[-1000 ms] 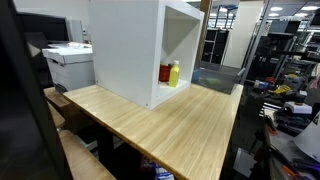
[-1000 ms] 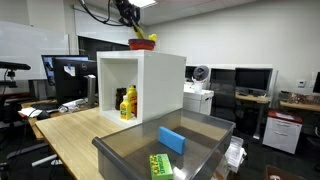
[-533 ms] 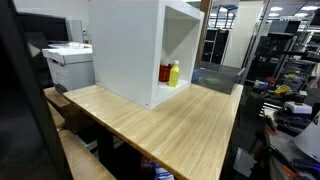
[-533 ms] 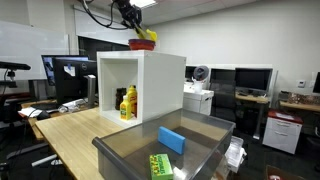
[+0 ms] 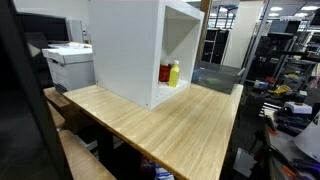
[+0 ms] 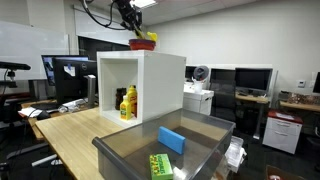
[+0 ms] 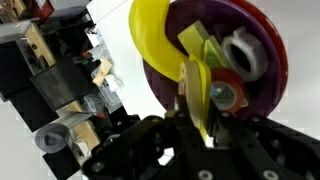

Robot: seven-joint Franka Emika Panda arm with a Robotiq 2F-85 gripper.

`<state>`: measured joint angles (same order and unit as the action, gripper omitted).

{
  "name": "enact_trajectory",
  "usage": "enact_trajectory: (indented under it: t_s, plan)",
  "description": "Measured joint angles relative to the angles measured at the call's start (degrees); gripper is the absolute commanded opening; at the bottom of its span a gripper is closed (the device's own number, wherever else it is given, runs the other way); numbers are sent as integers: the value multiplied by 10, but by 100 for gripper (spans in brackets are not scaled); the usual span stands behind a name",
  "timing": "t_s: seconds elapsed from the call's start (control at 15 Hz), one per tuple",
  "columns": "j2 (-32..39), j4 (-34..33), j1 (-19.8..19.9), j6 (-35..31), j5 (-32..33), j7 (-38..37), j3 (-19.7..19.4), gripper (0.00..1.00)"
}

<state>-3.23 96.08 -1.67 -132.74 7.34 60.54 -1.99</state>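
Observation:
My gripper point(image 7: 193, 115) is shut on a thin yellow and tan piece. A toy banana stands tilted in a dark purple bowl point(image 7: 268, 85), which also holds a white ring and small coloured pieces. In an exterior view the gripper point(image 6: 136, 31) hangs over the top of a white open-front cabinet point(image 6: 150, 85), with the banana and the dark bowl point(image 6: 144, 42) right under it on the cabinet's top. The other exterior view shows the cabinet point(image 5: 125, 50) but cuts off its top, hiding the gripper.
Yellow and red bottles point(image 5: 171, 73) stand inside the cabinet, also visible as bottles point(image 6: 128, 102). The cabinet rests on a wooden table point(image 5: 170, 125). A clear bin point(image 6: 205, 135) in the foreground holds a blue block point(image 6: 172, 139) and a green box point(image 6: 160, 165). Desks, monitors and shelves surround the table.
The gripper and the thin yellow and tan piece have shifted only slightly above the cabinet top; the grip stays shut.

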Motion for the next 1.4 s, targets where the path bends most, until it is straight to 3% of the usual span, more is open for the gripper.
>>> enact_trajectory:
  t_s: [0.2,0.27,0.33,0.47,0.53,0.6,0.93,1.13,1.4]
  plan:
    - [0,-7,0,26,0,0,-1,5]
    - [0,-9,0,32,0,0,-1,34]
    - [0,-11,0,36,0,0,-2,45]
    - [0,-13,0,43,0,0,-2,55]
    - [0,-14,0,45,0,0,-2,55]
    - [0,-15,1,47,0,0,-2,66]
    - [0,-21,1,51,0,0,-4,94]
    - [0,-23,1,53,0,0,-5,100]
    - [0,-33,1,58,0,-1,-5,100]
